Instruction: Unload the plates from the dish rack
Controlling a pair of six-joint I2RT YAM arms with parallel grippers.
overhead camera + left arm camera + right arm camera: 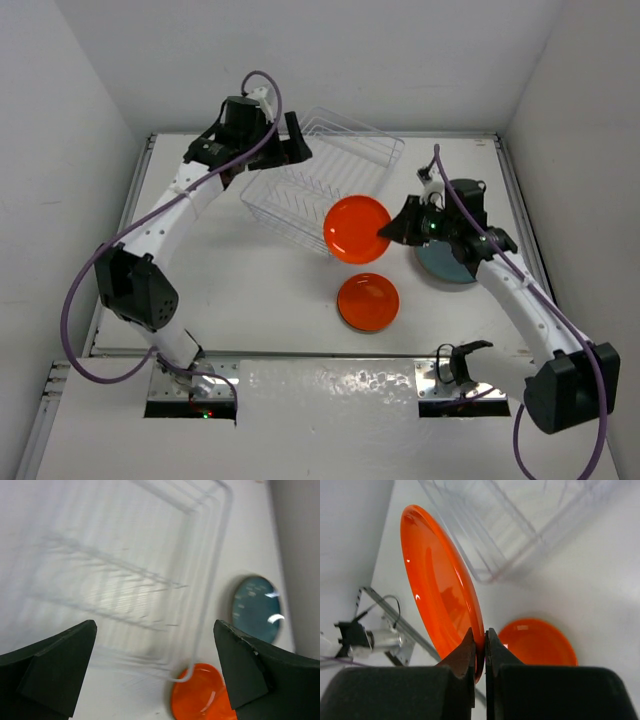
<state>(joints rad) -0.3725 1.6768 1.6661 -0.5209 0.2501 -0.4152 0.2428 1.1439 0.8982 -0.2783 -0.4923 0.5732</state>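
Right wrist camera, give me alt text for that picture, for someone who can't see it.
The right gripper pinches the rim of an orange plate, holding it up on edge. Past it a second orange plate lies flat on the white table, with the clear dish rack farther off.

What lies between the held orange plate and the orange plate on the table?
Only bare table separates held plate and flat plate, per top view.
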